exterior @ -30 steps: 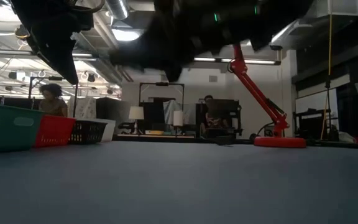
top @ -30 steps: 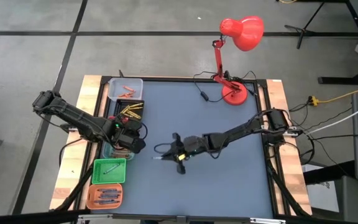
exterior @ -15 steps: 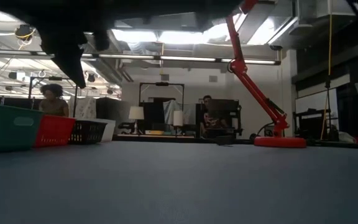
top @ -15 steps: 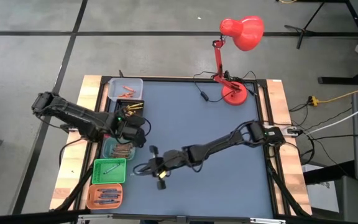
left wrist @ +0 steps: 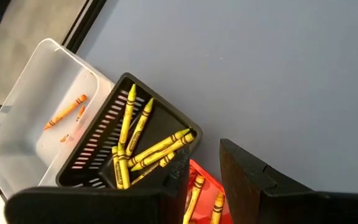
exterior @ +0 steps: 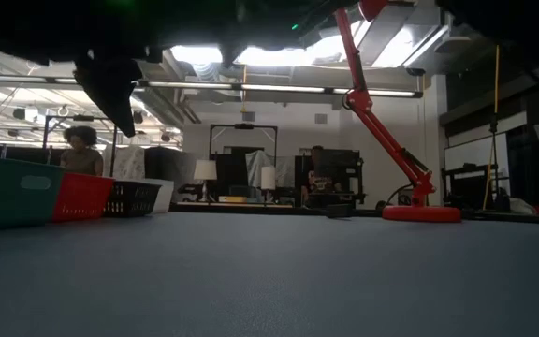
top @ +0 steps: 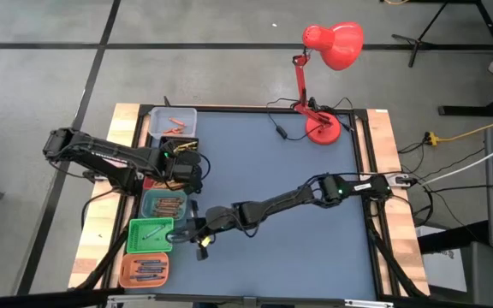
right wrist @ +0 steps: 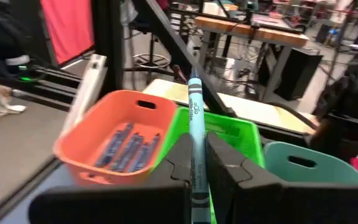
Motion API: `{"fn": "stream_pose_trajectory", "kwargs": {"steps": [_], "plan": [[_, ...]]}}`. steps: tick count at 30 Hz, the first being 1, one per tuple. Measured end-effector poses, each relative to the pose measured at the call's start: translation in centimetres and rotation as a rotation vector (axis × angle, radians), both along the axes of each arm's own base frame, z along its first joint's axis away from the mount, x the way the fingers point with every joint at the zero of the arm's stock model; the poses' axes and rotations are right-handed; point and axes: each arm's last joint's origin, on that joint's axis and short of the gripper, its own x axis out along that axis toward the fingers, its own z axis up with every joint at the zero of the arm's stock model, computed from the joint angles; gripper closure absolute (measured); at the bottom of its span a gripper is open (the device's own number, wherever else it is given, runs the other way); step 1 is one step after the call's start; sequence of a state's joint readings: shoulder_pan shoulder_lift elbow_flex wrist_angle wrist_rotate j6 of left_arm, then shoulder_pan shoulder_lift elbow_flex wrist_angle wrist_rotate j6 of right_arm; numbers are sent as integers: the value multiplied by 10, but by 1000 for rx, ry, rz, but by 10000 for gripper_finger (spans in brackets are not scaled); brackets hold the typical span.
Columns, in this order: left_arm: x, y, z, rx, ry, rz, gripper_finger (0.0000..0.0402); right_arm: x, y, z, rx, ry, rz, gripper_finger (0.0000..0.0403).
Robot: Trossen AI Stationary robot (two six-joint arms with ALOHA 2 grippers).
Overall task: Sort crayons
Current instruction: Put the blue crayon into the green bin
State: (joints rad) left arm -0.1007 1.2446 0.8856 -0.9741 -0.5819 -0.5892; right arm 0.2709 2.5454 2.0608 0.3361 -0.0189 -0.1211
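Since a crayon (right wrist: 195,149) is a thin wax stick in a paper wrap, it should be very light and fairly stiff, yet brittle enough to snap if squeezed hard or levered near an end; the paper gives fair friction, so a gentle pinch around the middle of its length looks like the best hold. One blue-green crayon stands upright between the closed fingers of the right gripper (right wrist: 196,167), caught at its lower half with the tip poking up; this gripper hangs over the near-left part of the table (top: 315,248), just beside the green bin (top: 150,235) and close to the orange bin (top: 142,270); the orange bin holds several dark blue crayons lying flat, while the green one seems to hold a single stick, though that is hard to be sure of from above. Farther along the row sit a teal bin (top: 164,204), a red bin (left wrist: 204,193) with a few yellow-orange sticks, a black slotted bin (left wrist: 138,143) of yellow crayons, and a clear tub (left wrist: 36,118) with a couple of orange ones. The left gripper (left wrist: 197,177) hovers over the black and red bins with its jaws parted and nothing between them. A red desk lamp (top: 328,51) stands at the far edge.
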Motion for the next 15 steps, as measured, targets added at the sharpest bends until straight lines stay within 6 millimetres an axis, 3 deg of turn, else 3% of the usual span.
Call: {"fn": "stream_pose_trajectory", "kwargs": {"steps": [8,15], "plan": [[0,2,0,4,3,10,329,12,-24,-8,3,-15,-41,380],[0,3,0,-2,-1,14,329,13,-24,-6,17,-37,12,379]]}}
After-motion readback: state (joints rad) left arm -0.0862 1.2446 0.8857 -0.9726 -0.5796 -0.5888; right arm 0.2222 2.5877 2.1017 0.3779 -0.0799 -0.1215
